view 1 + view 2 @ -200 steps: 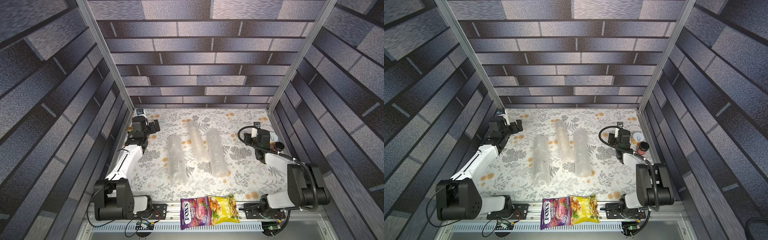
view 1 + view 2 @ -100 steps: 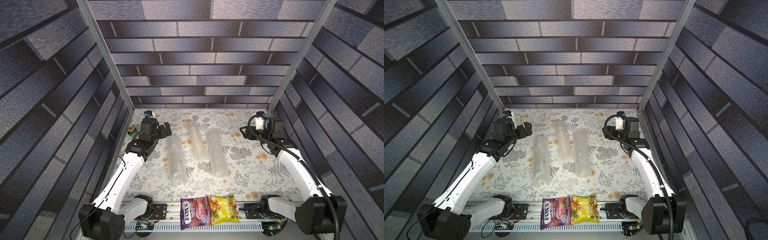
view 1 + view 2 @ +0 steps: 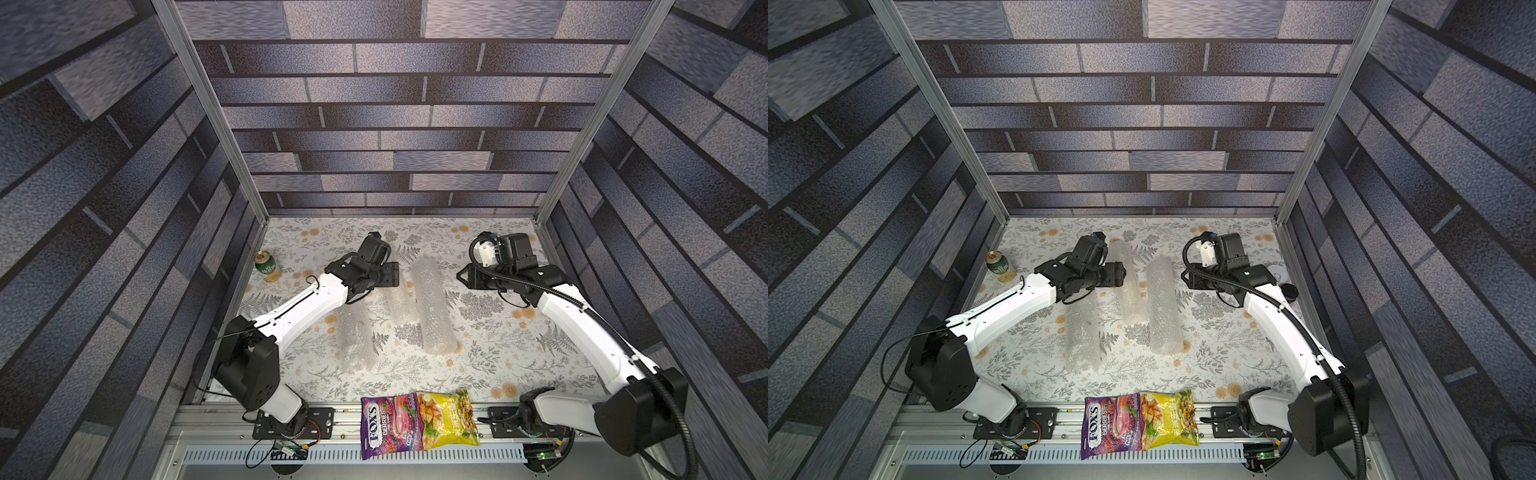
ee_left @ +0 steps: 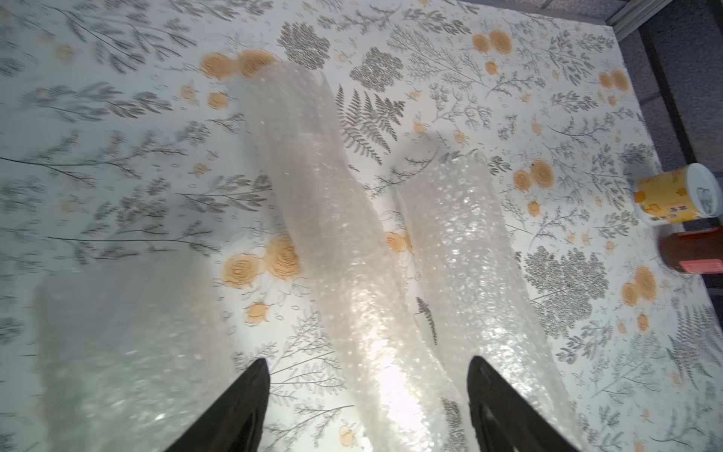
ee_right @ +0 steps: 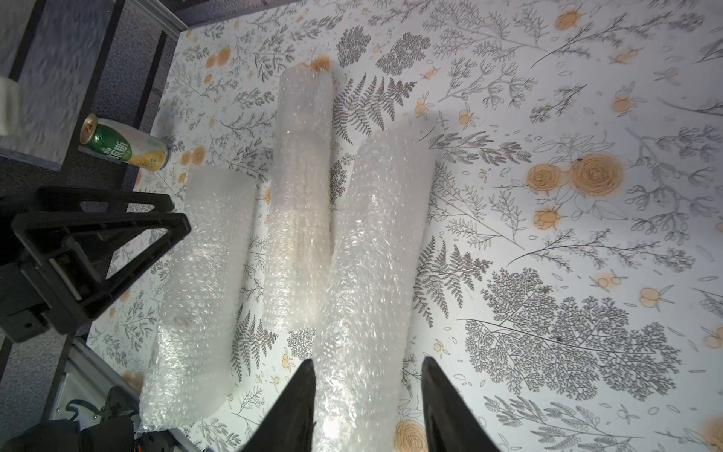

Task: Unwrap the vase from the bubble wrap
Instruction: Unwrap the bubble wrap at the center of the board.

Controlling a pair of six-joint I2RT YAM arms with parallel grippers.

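Left pincer (image 4: 369, 360): jaws parted, empty, above the middle bubble wrap roll (image 4: 313, 195). Right pincer (image 5: 368, 360): parted, empty, over the outer bubble wrap roll (image 5: 375, 254). Both rolls lie on the desk (image 5: 547, 117). The vase is hidden, possibly inside one. Find a free edge and pinch film only.

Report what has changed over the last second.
Both arms swung in from the sides of the table toward the middle. The left gripper now hangs over the middle bubble wrap roll, the right gripper over the right roll. Both jaws stand apart, and neither has visibly taken hold. All three rolls, the snack bags and the green can lie where they were.
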